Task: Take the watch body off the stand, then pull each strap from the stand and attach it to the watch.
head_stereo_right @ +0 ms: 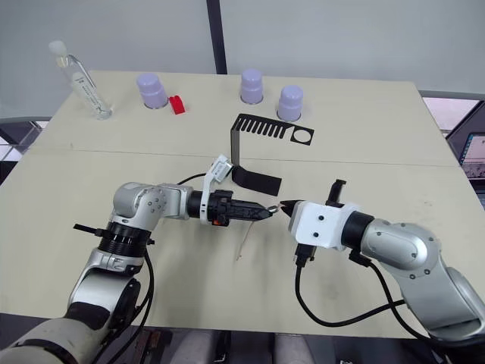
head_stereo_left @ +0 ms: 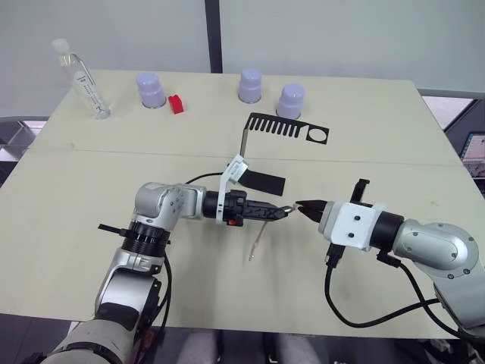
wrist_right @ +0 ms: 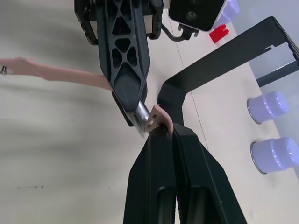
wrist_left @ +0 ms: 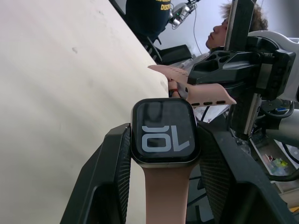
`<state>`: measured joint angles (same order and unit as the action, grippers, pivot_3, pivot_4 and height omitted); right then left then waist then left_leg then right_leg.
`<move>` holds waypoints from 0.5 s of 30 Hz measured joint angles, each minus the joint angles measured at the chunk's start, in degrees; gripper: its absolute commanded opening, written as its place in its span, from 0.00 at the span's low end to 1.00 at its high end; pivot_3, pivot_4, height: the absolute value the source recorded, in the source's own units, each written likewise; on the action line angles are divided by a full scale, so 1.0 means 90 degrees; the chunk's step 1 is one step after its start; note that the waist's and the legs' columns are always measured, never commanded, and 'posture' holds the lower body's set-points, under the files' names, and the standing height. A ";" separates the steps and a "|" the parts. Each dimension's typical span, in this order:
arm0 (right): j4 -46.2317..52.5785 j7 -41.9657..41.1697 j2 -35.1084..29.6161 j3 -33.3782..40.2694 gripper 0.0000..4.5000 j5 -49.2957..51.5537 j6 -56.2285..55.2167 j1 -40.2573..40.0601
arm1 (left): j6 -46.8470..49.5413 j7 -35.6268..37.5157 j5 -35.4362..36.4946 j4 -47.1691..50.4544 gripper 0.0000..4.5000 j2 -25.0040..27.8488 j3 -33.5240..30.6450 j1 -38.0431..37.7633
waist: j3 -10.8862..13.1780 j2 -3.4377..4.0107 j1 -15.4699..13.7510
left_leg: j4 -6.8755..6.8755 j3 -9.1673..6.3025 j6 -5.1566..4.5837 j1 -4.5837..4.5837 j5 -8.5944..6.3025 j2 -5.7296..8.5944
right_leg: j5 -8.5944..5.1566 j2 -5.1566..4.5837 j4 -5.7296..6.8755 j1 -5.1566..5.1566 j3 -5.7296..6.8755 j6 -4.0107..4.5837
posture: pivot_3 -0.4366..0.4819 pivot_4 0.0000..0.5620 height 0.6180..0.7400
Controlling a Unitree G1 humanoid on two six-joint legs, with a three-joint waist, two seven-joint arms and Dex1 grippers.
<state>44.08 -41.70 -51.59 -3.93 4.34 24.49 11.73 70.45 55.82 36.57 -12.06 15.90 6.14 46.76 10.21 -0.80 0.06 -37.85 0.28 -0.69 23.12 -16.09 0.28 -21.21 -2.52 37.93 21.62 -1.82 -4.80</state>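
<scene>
One strap point(wrist_left: 163, 196) already on watch body point(wrist_left: 163, 132), L gripper point(head_stereo_left: 282, 213) clamping it; R gripper point(head_stereo_left: 300, 205) pinching 2nd strap point(wrist_right: 160, 117), next needs slot alignment.

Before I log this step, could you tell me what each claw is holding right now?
Left claw: closed on the watch body, one strap attached.
Right claw: closed on the second strap.

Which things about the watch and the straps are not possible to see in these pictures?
- Second strap: right wrist view, most of it hidden between the right hand fingers.
- Watch body: left wrist view, its sides covered by the left hand fingers.
- First strap: cut off by the picture's edge.
- Strap joint to the watch: head views, too small.
</scene>
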 measured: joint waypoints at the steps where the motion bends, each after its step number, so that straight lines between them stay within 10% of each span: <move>1: -0.0001 0.0000 0.0010 -0.0014 0.00 -0.0017 0.0026 0.0009 | 0.0006 -0.0018 0.0000 0.0001 0.35 -0.0004 -0.0002 -0.0001 | 0.0000 0.0000 0.0000 | 0.0000 0.0000 0.0000 0.0000 0.0000 0.0000 | 0.0000 0.0000 0.0000 0.0000 0.0000 0.0000 | 0.48 0.27 1.00; 15: 0.0006 -0.0020 -0.0009 0.0136 0.00 -0.0091 0.0087 -0.0148 | 0.0012 -0.0153 0.0000 -0.0005 0.35 -0.0055 -0.0094 0.0000 | 0.0000 0.0000 0.0000 | -0.0001 0.0000 0.0001 0.0000 0.0000 0.0000 | 0.0000 0.0000 0.0000 0.0000 0.0000 0.0000 | 0.48 0.27 1.00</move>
<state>44.14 -41.88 -51.67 -2.70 3.52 25.28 10.39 70.56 54.44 36.57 -12.10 15.41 5.29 46.76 10.21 -0.80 0.06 -37.86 0.29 -0.69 23.12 -16.09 0.28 -21.21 -2.52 37.93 21.62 -1.82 -4.80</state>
